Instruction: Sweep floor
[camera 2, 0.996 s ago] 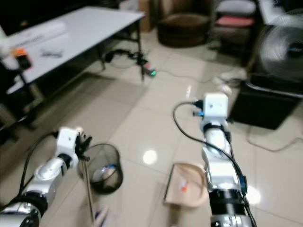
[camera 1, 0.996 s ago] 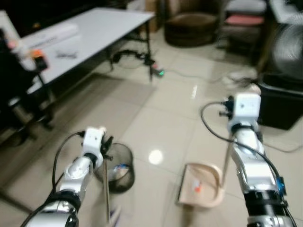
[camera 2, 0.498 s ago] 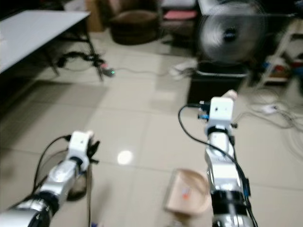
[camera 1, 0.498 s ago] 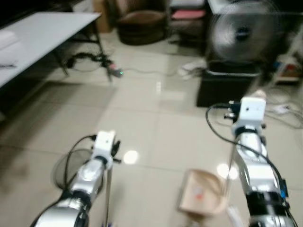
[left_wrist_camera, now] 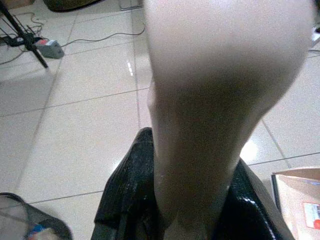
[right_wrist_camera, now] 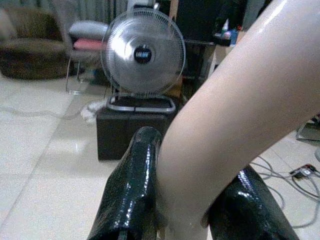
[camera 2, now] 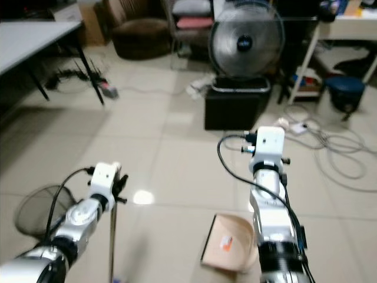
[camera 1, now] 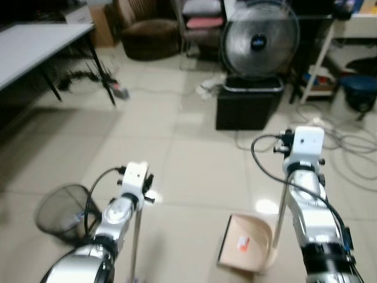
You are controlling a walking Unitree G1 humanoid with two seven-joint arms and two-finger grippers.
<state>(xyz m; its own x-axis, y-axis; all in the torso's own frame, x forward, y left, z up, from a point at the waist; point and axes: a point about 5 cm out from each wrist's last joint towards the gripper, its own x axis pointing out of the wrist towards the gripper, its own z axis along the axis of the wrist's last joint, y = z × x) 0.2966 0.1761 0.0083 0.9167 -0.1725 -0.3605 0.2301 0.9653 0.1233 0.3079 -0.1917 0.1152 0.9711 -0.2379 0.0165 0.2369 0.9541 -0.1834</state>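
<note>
left gripper [left_wrist_camera: 190, 200] grasping broom handle [camera 1: 135, 242], right gripper [right_wrist_camera: 195, 200] grasping dustpan handle [camera 1: 281, 206]. dustpan empty; sweeping left.

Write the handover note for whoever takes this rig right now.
Left end effector: shut on the broom handle, held upright.
Right end effector: shut on the dustpan handle.
Dustpan sits on the floor tiles between the arms, with an orange-and-white sticker on it.
Mesh wastebasket stands to the robot's left, some litter inside.
Left: keep sweeping.
</note>
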